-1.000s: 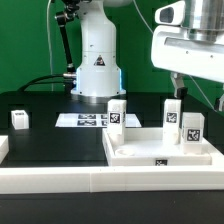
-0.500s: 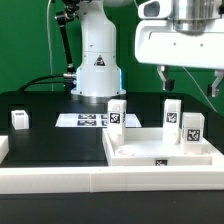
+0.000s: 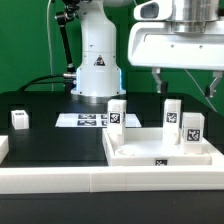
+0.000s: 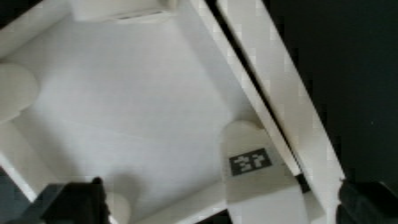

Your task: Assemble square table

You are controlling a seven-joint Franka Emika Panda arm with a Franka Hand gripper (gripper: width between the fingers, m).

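The square table's white slab (image 3: 150, 150) lies at the exterior view's right, rim up, with a tag on its front edge. Three tagged white legs stand upright on it: one at the back left corner (image 3: 117, 114), and two close together at the right (image 3: 172, 113) (image 3: 190, 128). Another leg (image 3: 20, 119) lies alone on the black table at the far left. My gripper (image 3: 185, 82) hangs open above the right-hand legs, holding nothing. The wrist view looks down on the slab (image 4: 134, 110), its rim and one tagged leg (image 4: 249, 160), with my gripper (image 4: 222, 205) over the slab near that leg.
The marker board (image 3: 88, 120) lies flat in front of the robot base (image 3: 97, 70). A long low white border wall (image 3: 50, 181) runs along the front edge of the table, with a short piece at the far left (image 3: 3, 148).
The gripper has moved toward the exterior view's left and risen a little over the right-hand legs. It has stayed open. The parts have not moved.
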